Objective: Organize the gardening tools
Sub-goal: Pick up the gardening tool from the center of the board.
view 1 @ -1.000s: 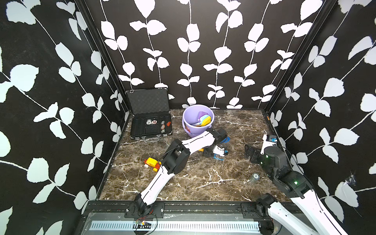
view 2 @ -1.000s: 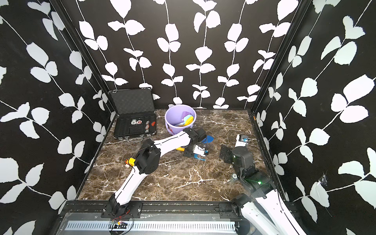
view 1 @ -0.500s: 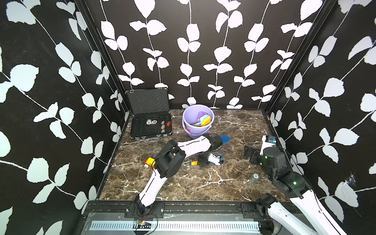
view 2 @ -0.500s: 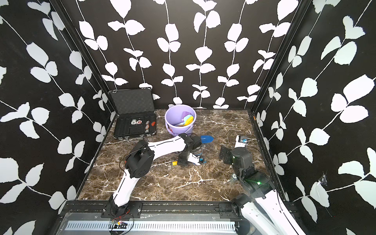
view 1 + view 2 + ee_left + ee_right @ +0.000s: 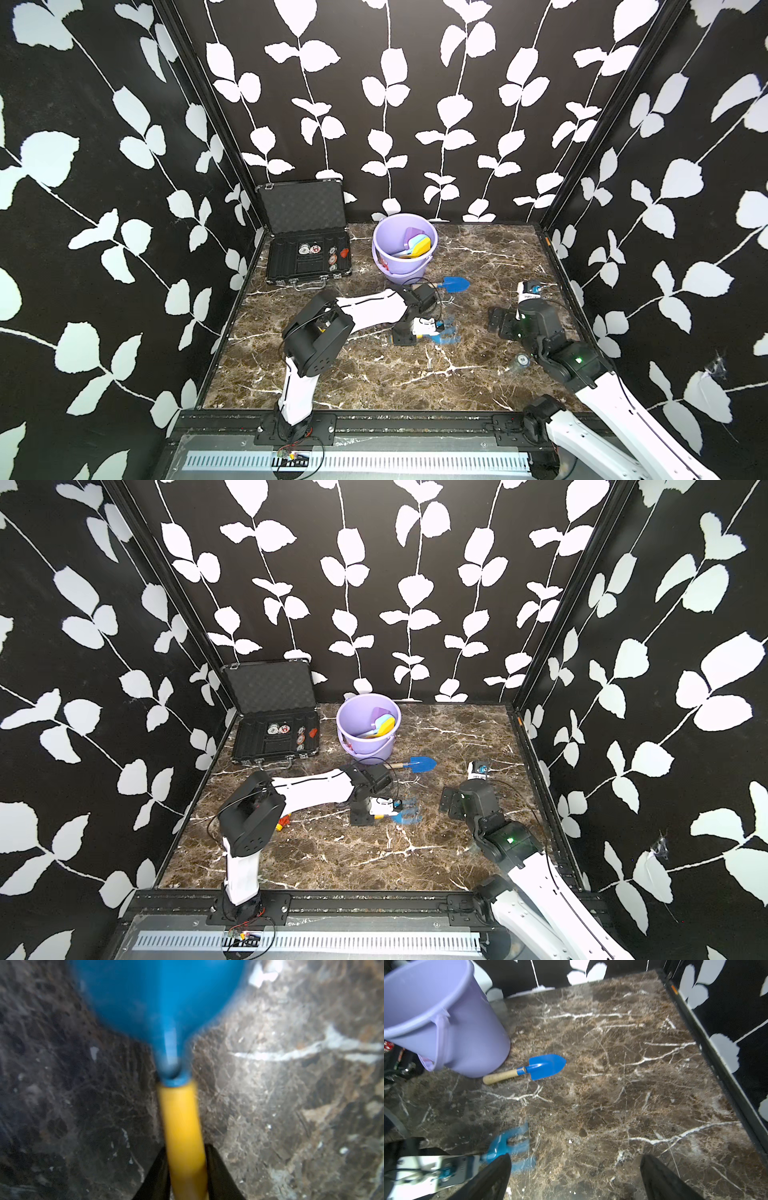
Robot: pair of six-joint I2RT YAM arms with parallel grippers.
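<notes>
The left gripper is clamped on the yellow handle of a light-blue rake, one black finger on each side. In both top views the rake sits low over the middle of the marble table. A blue trowel with a wooden handle lies flat on the table just beside the lavender bucket. Several tools in purple, light blue and yellow stand inside the bucket. The right gripper hangs near the table's right side, fingers wide apart, holding nothing.
</notes>
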